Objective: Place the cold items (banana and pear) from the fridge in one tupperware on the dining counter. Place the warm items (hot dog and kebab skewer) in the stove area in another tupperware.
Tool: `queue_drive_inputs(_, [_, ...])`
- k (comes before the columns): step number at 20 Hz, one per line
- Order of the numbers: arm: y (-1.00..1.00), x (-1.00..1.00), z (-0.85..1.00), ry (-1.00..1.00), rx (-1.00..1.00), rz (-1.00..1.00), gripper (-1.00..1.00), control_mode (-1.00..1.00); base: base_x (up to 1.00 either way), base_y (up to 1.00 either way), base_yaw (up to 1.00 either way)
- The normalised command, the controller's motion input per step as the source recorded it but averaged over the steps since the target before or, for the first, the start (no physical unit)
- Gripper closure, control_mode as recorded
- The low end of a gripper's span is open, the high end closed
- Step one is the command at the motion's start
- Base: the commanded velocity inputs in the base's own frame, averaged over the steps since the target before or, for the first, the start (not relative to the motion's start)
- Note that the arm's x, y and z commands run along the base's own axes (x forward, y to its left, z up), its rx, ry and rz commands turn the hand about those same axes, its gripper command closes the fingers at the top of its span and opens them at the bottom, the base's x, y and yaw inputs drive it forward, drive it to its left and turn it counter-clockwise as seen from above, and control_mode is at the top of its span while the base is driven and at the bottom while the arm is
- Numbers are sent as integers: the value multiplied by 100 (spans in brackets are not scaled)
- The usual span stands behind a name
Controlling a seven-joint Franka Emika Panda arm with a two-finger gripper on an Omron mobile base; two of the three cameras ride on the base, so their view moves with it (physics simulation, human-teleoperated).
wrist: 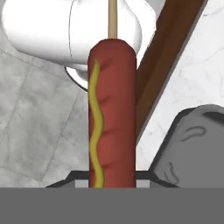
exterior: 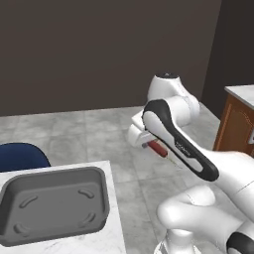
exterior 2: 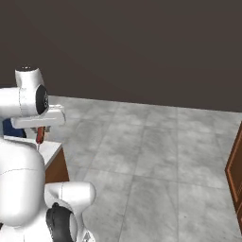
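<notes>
Carrying the hot dog [wrist: 111,113] toward the dark grey tray [exterior: 54,203] is the step judged to be in hand. The hand [exterior: 149,144] is closed on the hot dog, a red sausage on a pale wooden stick with a wavy yellow mustard line along it; in the hand view it points straight out from between the fingertips.

At the left of the left base view, the tray lies on the far right corner of the marble surface [exterior: 111,233], rounded corners and raised marks in its bottom visible, nothing seen in it. A dark blue chair back [exterior: 22,156] stands just beyond the surface. To the right of the tray, the hot dog [exterior: 158,148] hangs over the floor, beside the surface edge and not yet above the tray.

The next move calls for swinging the arm left until the sausage is over the tray's middle, lowering it, then opening the fingers.

The floor [exterior 2: 156,156] is grey tile, bounded on the far side by a dark wall [exterior 2: 142,47]. At the right, a brown wooden cabinet [exterior: 235,126] carries a pale top.
</notes>
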Motion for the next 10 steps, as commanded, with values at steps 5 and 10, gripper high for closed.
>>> queue_drive_inputs(5, [8,-35,-30,0,14,-89,100,-100,0,0,0])
queue_drive_inputs(10, [0,-24,-5,3,10,-98,100,-100,0,0,0])
